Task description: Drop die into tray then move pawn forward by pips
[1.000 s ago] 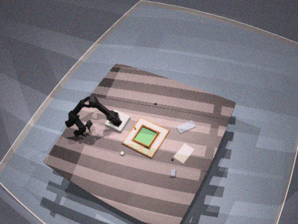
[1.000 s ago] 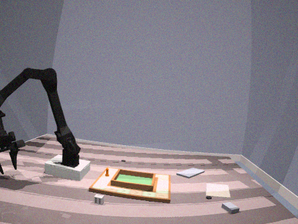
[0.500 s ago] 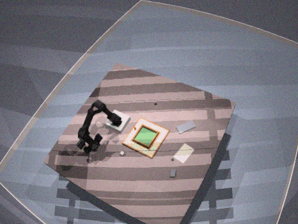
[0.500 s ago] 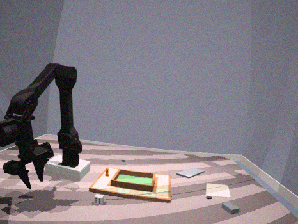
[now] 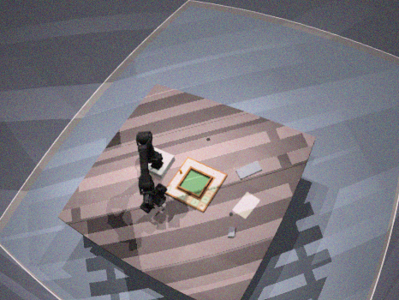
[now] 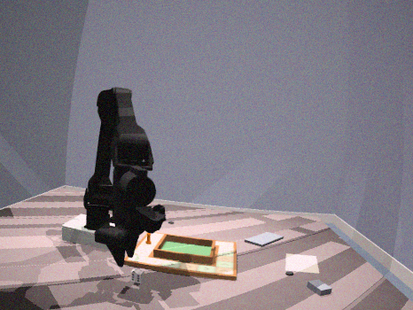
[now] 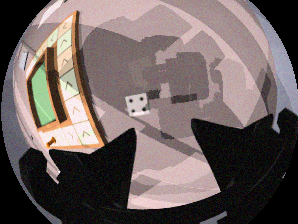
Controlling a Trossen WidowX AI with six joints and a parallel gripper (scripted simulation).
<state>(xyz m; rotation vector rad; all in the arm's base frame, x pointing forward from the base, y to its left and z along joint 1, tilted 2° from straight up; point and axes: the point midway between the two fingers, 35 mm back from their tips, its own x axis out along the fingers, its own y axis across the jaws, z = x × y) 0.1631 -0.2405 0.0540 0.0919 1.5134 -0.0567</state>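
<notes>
Two open fingers [image 6: 124,253] hover near the white die [image 6: 136,277] [image 7: 137,104].

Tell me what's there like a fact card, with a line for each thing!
die: white with dark pips, on the table, beside the board; four pips face the wrist camera
gripper: partly open above the table, holding nothing
pawn: orange, upright on the board
tray: green floor, brown walls, no die inside
board: white and pale green squares, orange edge
</notes>
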